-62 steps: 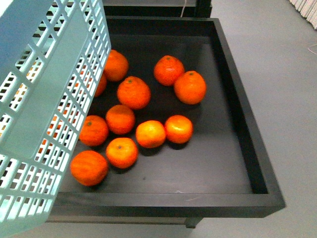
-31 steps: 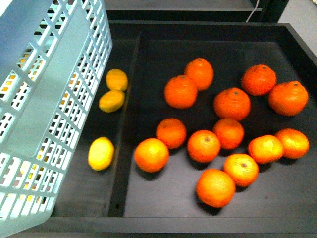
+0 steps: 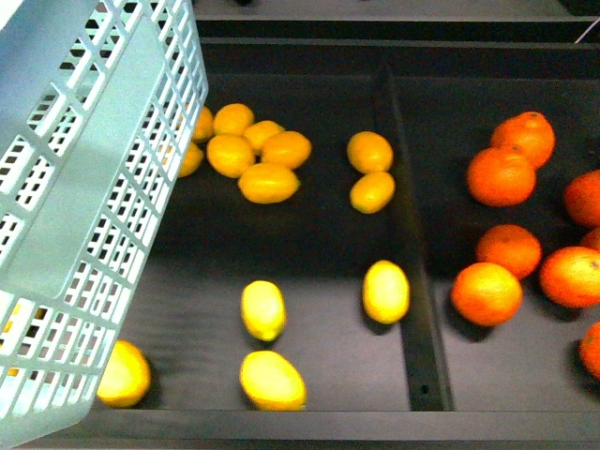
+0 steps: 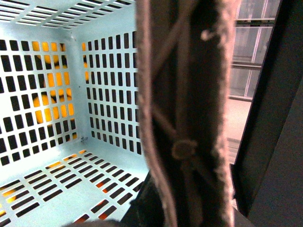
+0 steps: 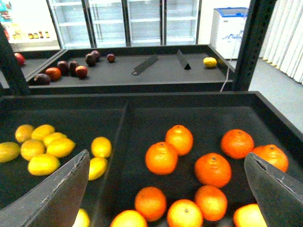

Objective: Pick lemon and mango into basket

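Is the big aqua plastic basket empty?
Empty where visible: the pale aqua slotted plastic basket has a bare floor; yellow only shows through its slots. The brown handle hides some.

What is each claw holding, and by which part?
Right claw: open, empty. Basket apparently hangs from the left arm by its brown handle; that claw is hidden.

Basket [image 3: 84, 216] pale aqua, slotted; lemons [image 3: 269, 183] yellow; oranges [image 3: 487, 293] orange; handle [image 4: 184, 118] seemingly brown, blurred.

Right gripper [image 5: 165, 156], two dark grey wedge-shaped fingers [image 5: 52, 194] spread wide to either side of its gap, left gripper's state indiscernible
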Available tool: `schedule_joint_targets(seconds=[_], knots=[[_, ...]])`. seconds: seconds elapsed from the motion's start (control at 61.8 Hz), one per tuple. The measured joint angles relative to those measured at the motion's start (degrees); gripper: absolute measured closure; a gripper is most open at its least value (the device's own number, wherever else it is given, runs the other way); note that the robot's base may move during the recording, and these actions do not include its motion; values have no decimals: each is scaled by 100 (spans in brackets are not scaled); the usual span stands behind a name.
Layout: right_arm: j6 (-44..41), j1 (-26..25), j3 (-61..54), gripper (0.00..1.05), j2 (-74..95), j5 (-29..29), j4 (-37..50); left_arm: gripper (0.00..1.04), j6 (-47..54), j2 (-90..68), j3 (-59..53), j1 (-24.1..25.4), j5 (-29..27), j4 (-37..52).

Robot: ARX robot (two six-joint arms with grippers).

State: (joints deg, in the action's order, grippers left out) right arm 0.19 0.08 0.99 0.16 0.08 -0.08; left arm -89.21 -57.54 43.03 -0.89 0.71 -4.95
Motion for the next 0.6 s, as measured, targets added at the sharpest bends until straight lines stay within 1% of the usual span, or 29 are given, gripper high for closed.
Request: schedule_joint_targets(seconds=[0.599], knots=[[-2,0,0,9,0,4,0,101,-2,0,2,0,11,0]])
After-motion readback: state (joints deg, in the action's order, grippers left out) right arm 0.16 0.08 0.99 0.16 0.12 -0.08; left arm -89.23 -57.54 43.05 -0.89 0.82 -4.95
